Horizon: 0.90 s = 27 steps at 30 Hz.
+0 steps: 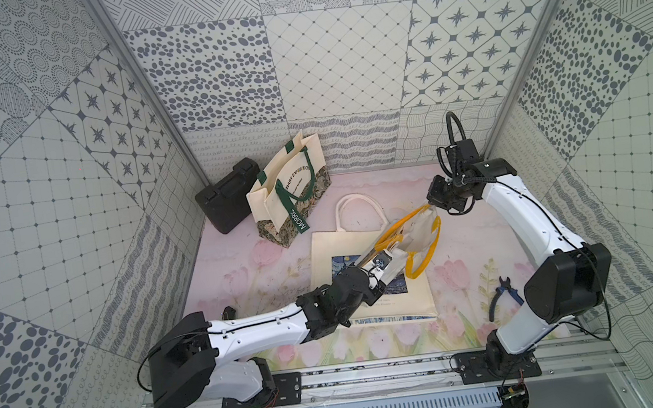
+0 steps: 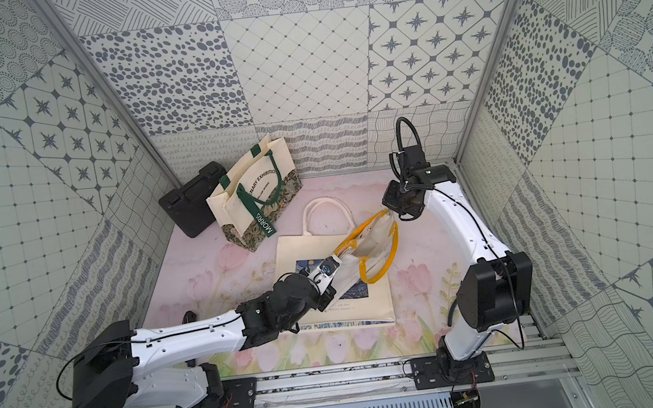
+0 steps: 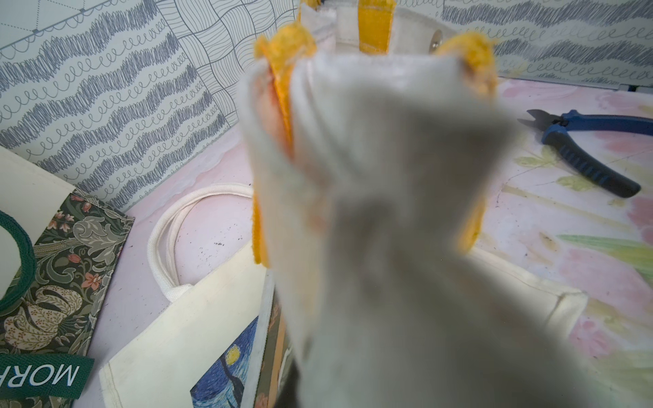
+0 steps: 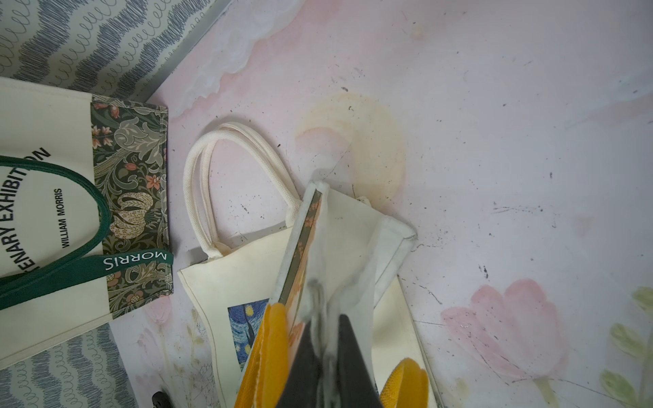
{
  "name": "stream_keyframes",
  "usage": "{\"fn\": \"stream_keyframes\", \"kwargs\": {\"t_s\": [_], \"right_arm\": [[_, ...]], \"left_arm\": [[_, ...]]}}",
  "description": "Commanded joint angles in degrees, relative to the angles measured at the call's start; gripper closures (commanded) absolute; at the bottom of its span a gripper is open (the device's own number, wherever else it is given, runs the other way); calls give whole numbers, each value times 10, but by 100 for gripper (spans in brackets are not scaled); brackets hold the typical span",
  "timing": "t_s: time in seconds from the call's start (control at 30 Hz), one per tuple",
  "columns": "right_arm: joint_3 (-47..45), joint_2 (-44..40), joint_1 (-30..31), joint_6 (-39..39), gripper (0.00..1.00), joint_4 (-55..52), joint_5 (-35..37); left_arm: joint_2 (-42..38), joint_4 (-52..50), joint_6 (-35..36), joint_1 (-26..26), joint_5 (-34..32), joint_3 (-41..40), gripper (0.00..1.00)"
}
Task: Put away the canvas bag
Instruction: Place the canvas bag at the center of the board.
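Note:
A cream canvas bag with yellow handles (image 1: 416, 232) (image 2: 371, 242) hangs stretched between my two grippers, above the floor. My left gripper (image 1: 382, 263) (image 2: 326, 268) is shut on its lower end; in the left wrist view the blurred cloth (image 3: 371, 176) hides the jaws. My right gripper (image 1: 429, 203) (image 2: 389, 208) is shut on the bag's upper edge between the yellow handles; in the right wrist view its dark fingers (image 4: 323, 339) pinch the cream cloth (image 4: 339, 240). Under the held bag a flat cream tote with a blue starry print (image 1: 330, 250) (image 4: 226, 293) lies on the pink floral mat.
A cream and green "Morris" bag (image 1: 285, 188) (image 4: 53, 197) stands open at the back left, next to a black case (image 1: 228, 199). Blue-handled pliers (image 1: 504, 293) (image 3: 593, 155) lie on the mat by the right arm's base. Patterned walls close in three sides.

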Motion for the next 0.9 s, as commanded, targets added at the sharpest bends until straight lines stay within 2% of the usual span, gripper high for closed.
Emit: {"fn": "stream_keyframes", "kwargs": {"t_s": [0.0, 0.17, 0.27, 0.4, 0.6, 0.77, 0.87], "right_arm": [[-5, -47, 3, -17, 100, -10, -11], [4, -81, 3, -37, 100, -42, -40], [-3, -97, 3, -36, 100, -61, -73], [-29, -127, 9, -13, 100, -82, -86], [-75, -162, 32, 36, 100, -94, -131], [-101, -180, 61, 72, 100, -87, -162], [-102, -189, 66, 76, 92, -83, -163]], "left_arm": [[-33, -10, -43, 36, 23, 5, 100], [-59, -28, -80, 93, 70, 15, 100], [-51, -62, -121, 144, 113, 34, 100], [-23, -81, -167, 214, 180, 45, 100], [12, -62, -201, 287, 253, 55, 100], [67, -93, -223, 335, 327, 107, 100], [74, -78, -227, 346, 341, 109, 100]]}}
